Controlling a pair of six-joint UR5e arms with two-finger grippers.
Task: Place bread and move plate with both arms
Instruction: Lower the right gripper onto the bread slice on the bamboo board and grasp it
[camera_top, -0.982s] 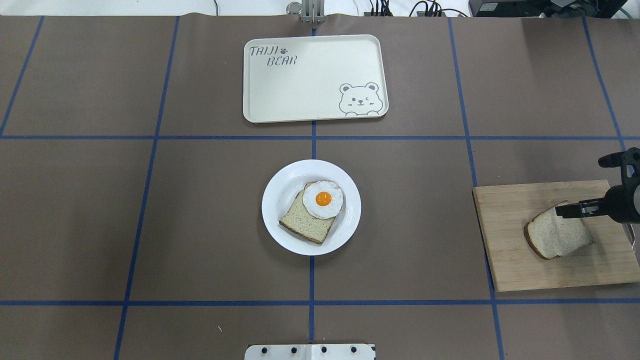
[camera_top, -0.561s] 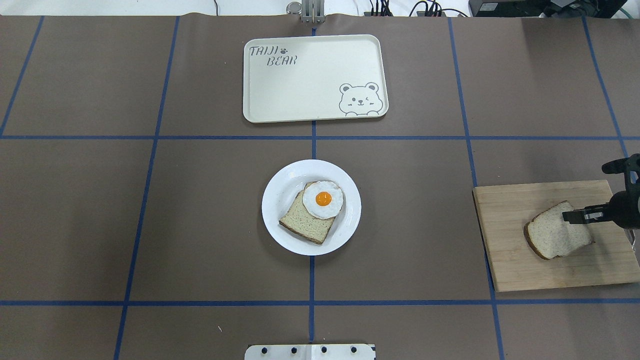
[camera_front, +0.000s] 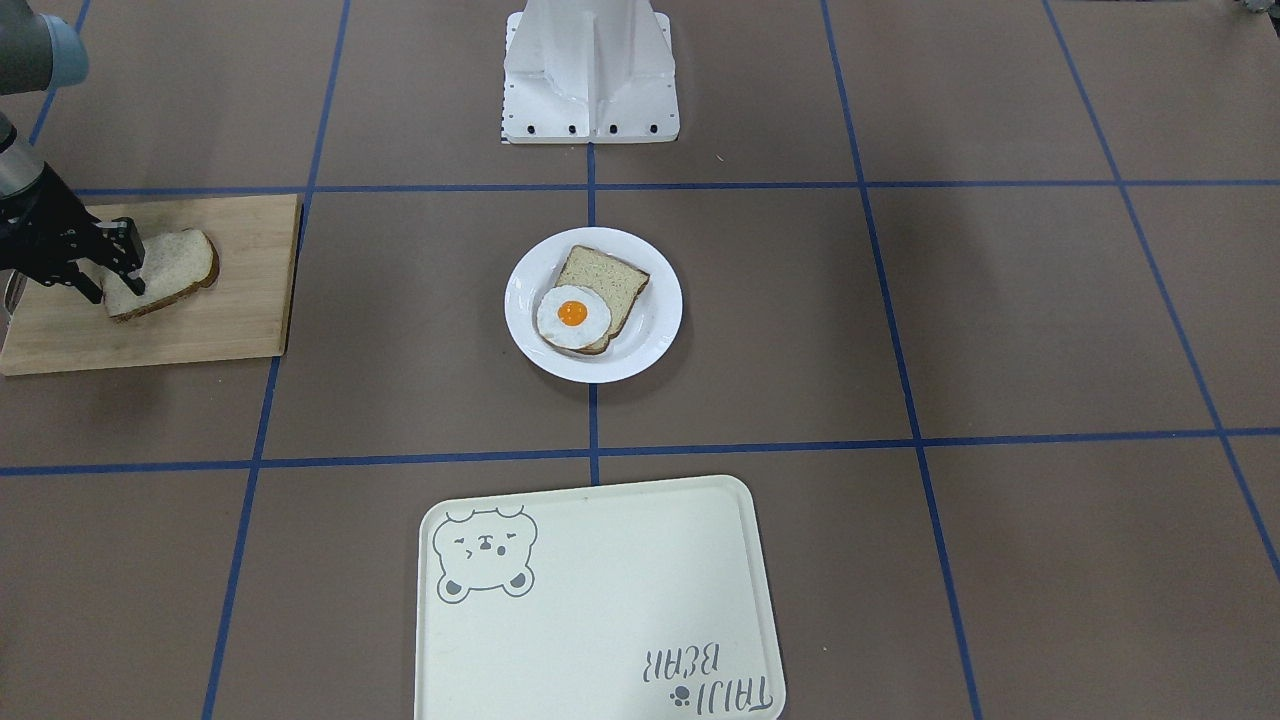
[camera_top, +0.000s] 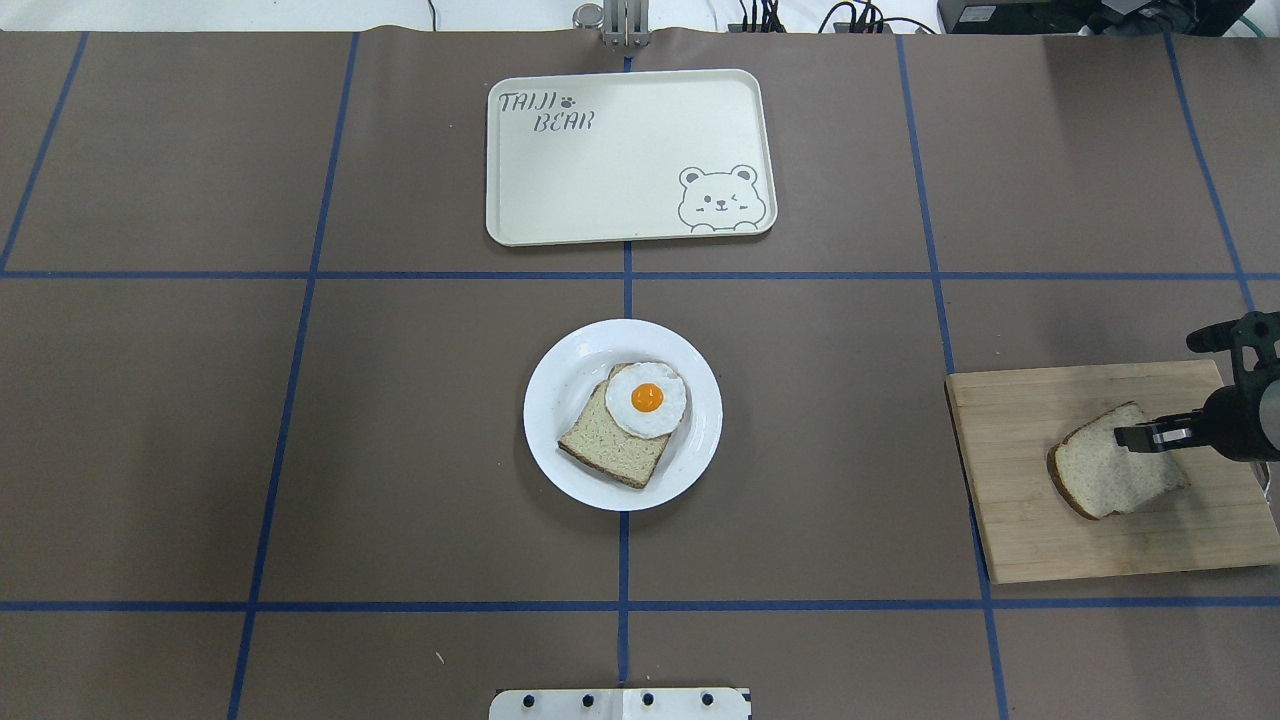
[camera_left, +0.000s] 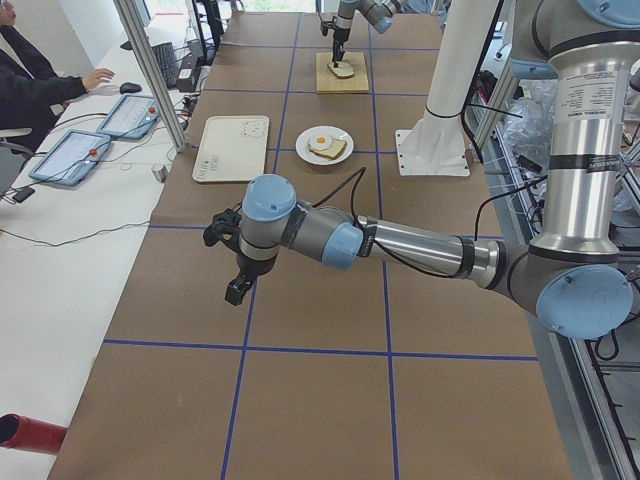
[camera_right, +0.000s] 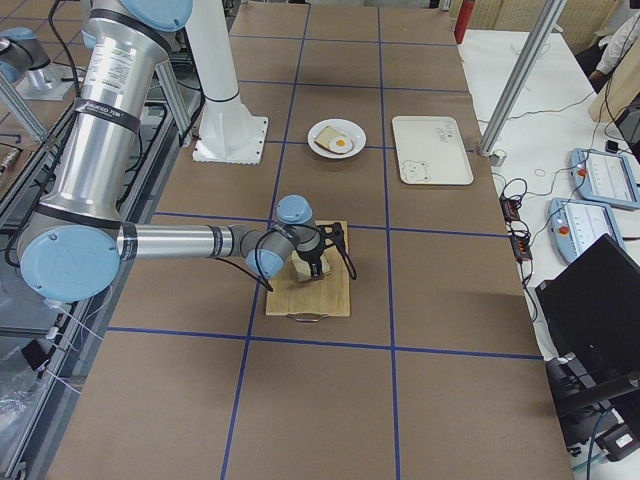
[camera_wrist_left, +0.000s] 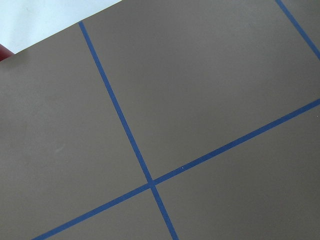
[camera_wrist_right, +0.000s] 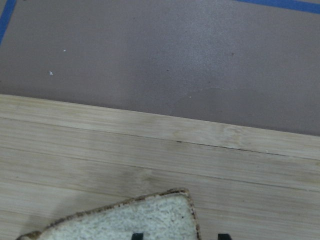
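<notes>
On the board (camera_top: 1010, 540), bread (camera_top: 1100, 475) lies with rounded end toward the plate (camera_top: 560, 400).

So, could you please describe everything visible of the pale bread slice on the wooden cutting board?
The pale beige bread slice, brown-crusted with one rounded end, lies on the light wooden cutting board on the robot's right. The right gripper straddles one squarer corner, fingertips apart; contact is unclear.
</notes>
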